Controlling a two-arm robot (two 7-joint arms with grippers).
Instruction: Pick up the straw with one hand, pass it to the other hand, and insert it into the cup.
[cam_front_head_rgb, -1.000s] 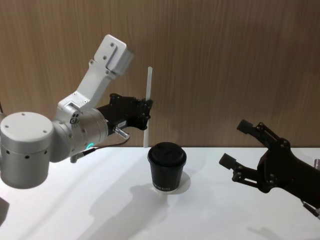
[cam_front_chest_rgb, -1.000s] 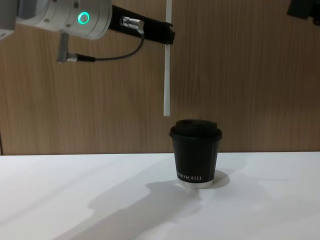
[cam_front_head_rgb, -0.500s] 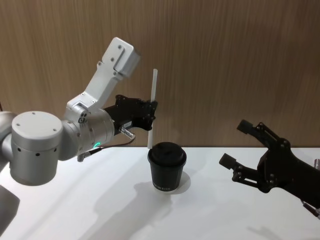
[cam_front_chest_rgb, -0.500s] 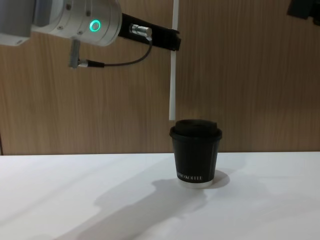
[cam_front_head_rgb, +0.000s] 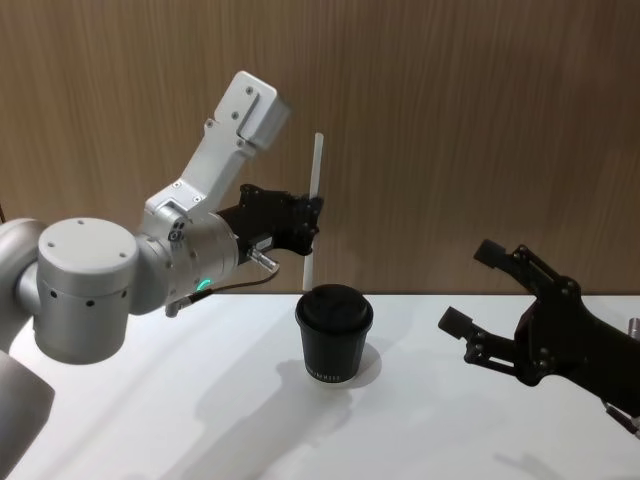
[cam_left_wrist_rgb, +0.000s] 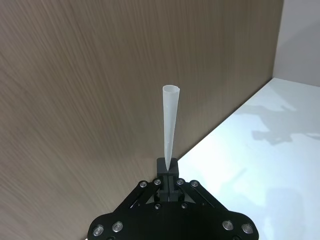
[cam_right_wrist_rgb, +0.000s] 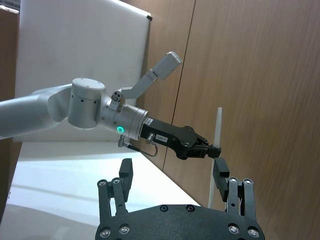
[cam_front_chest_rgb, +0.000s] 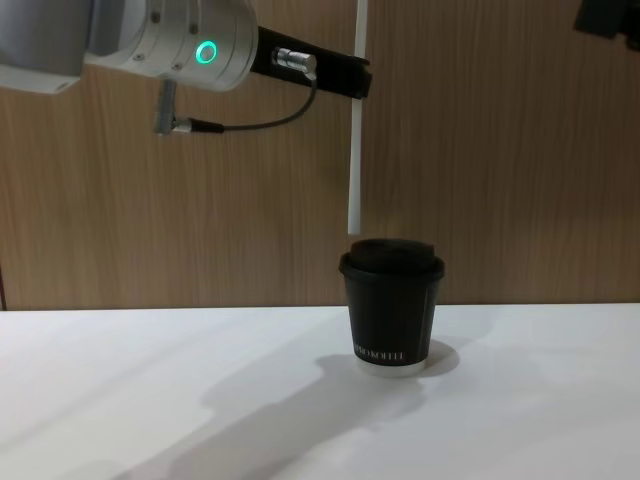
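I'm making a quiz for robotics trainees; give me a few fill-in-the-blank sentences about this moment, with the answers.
1. The straw is held by the ____ gripper.
2. The straw's lower end hangs just ____ the cup.
3. The right gripper has its jaws ____.
4. The cup stands on the ____ table.

Answers: left; above; open; white

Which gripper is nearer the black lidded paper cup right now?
Left. The left gripper hangs just above the black lidded paper cup, holding the thin white straw; the right gripper sits open, well off to its right.
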